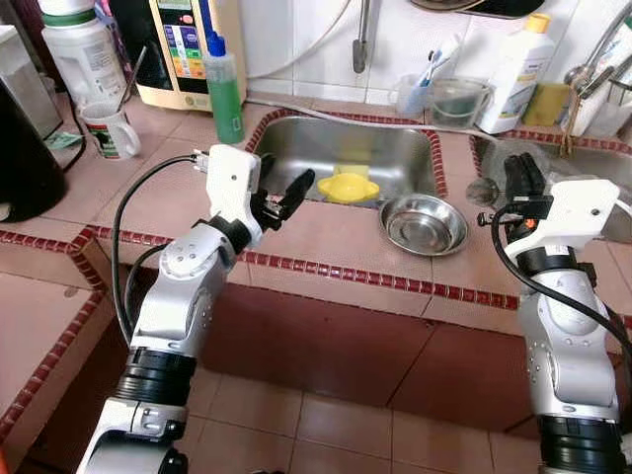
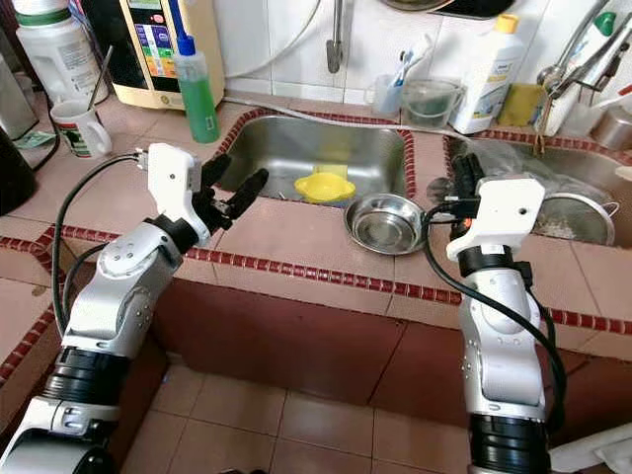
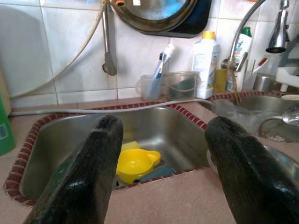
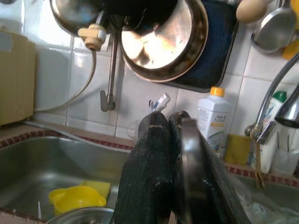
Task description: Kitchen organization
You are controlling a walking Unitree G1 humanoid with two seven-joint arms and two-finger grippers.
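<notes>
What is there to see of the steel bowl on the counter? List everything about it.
The round shiny stainless-steel bowl is shallow, with a rolled rim and a flat, reflective bottom, and looks empty. It sits upright on the pinkish tiled counter, by the front right corner of the left steel sink that holds a yellow plastic cup. The right tool is raised off to the right of the bowl, fingers together; it does not touch or grip the rim. The left tool is open, well clear of it.
</notes>
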